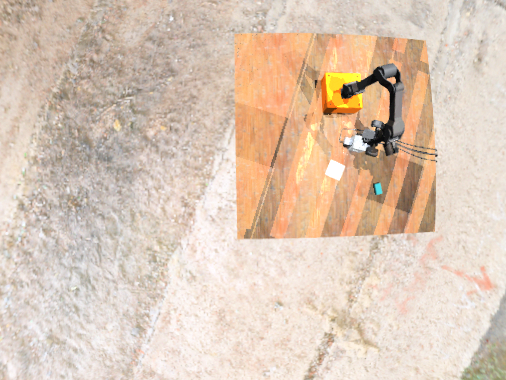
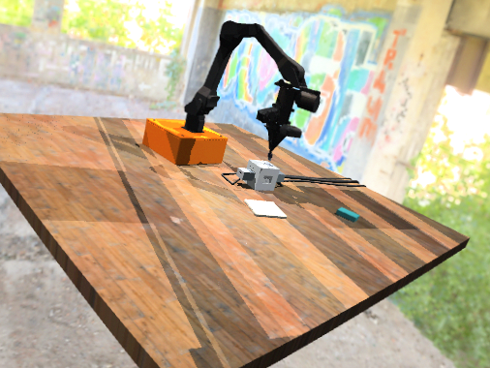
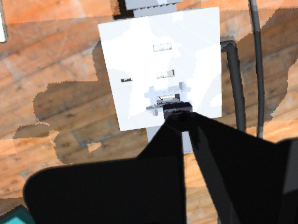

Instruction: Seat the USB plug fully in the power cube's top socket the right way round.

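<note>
The white power cube (image 1: 358,145) (image 2: 256,180) (image 3: 135,55) stands on the table. Its top, with several slots, faces the wrist camera. My gripper (image 2: 270,154) (image 3: 182,122) is shut on the small black USB plug (image 3: 177,108), above the cube's top near one edge. In the exterior view the plug's lower end shows just above the top face, apparently out of the socket. A socket opening (image 3: 168,98) shows right beside the plug in the wrist view. The plug's metal end and which way round it is cannot be made out. The fingertips are hidden in the top view.
Grey plugs (image 2: 244,174) (image 3: 150,9) sit at the cube's sides, with black cables (image 2: 320,180) (image 3: 258,70) running off. A white square (image 1: 335,170) (image 2: 265,208) and a teal block (image 1: 378,188) (image 2: 347,214) lie nearby. The orange base box (image 2: 200,152) carries the arm.
</note>
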`<state>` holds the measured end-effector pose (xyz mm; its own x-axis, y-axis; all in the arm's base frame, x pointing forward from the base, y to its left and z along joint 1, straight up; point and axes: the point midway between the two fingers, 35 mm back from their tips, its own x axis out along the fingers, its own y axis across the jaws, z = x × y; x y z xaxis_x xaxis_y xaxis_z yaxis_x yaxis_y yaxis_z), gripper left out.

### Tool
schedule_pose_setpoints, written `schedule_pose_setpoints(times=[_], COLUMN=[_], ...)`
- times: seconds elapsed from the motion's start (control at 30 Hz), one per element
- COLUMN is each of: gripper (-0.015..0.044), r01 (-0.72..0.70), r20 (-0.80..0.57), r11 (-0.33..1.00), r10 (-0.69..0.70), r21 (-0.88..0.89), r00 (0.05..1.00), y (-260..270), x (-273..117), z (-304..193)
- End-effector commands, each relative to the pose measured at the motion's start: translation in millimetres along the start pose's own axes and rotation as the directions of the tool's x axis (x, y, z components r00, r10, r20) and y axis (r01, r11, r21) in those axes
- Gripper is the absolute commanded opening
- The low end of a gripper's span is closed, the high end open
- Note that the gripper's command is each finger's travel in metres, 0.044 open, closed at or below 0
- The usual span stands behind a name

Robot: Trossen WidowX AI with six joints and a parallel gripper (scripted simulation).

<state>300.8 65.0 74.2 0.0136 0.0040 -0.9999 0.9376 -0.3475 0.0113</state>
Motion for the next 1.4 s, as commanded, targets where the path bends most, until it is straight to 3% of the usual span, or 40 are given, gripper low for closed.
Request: schedule_pose_setpoints(times=[0.0,0.47,0.9,1.37], gripper=[0.0000,0.0000,0.0000,0.0000], r01=[-0.007,-0.004,-0.003,-0.003], r20=[-0.005,-0.003,-0.002,-0.002], r11=[1.000,0.999,0.938,0.752], r10=[0.007,0.004,0.003,0.003], r21=[0.000,-0.032,-0.347,-0.659], r00=[1.000,1.000,1.000,1.000], y=[1.3,0.7,0.4,0.4], x=[-5.8,-7.7,-6.8,-6.8], z=[-0.9,-0.5,-0.3,-0.3])
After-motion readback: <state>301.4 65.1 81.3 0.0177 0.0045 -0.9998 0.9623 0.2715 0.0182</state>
